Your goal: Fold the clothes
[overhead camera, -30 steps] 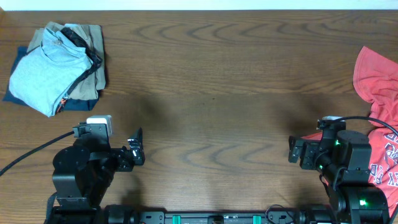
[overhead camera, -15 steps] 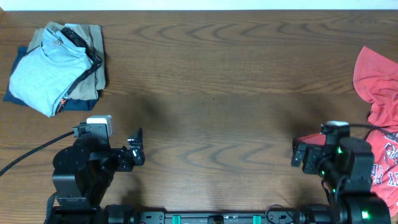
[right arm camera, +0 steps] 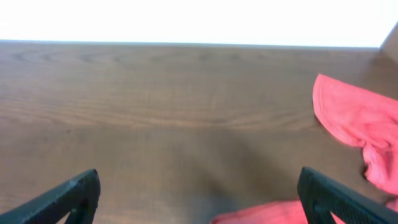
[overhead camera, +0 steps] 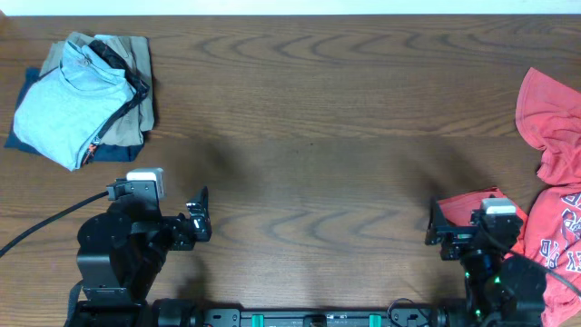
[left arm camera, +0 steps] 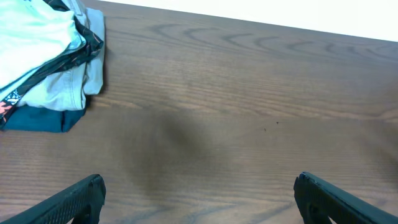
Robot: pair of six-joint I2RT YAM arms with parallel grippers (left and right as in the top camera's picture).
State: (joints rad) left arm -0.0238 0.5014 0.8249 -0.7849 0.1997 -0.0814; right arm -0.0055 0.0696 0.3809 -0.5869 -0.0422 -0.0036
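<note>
A red T-shirt heap (overhead camera: 549, 127) lies crumpled at the right edge of the table (overhead camera: 309, 109), just right of the right gripper (overhead camera: 435, 228). Its long axis runs near to far. A folded pale blue-grey T-shirt (overhead camera: 59, 113) tops a stack (overhead camera: 133, 52) at far left, well beyond the left gripper (overhead camera: 201, 215). Both grippers are spread wide, holding nothing.

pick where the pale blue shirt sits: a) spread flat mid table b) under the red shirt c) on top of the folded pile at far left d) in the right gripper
c: the pale blue shirt lies on the khaki and navy folded pile, far left in the overhead view.
</note>
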